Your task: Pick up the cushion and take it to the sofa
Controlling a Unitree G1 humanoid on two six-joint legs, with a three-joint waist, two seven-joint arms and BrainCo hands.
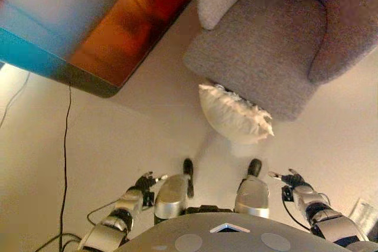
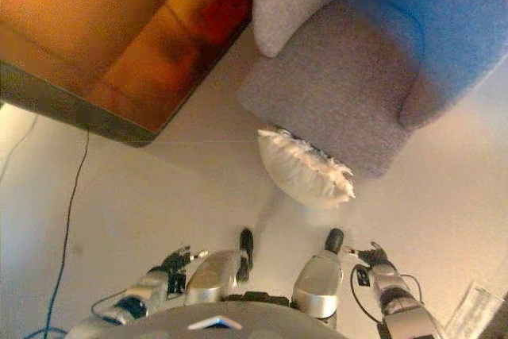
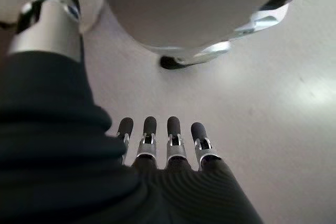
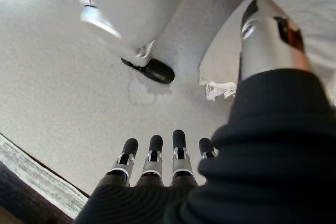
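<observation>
The left hand (image 1: 143, 182) hangs low beside the robot with its fingers (image 3: 149, 129) straight and relaxed, holding nothing; only bare floor (image 3: 262, 129) shows past them in its wrist view. The right hand (image 1: 291, 179) hangs the same way on the other side, fingers (image 4: 178, 140) straight and loose, also empty, with the floor beyond them and a piece of the cushion's frilled edge showing by the thumb.

One cushion (image 1: 233, 116) lies on the floor ahead of the robot, nearer the right hand than the left but well apart from both. It is white with a ruffled fringe along one edge. Its long axis runs on a slant, from the end nearer the left and farther away to the end nearer the right and closer in. Its far side touches the base of the one grey armchair (image 1: 266, 51), or is tucked just under it.

To the left of the armchair stands one low surface (image 1: 94, 33) with a glossy orange-brown top and a dark rim. Two thin dark cords trail over the floor below it. No writing can be read anywhere.
</observation>
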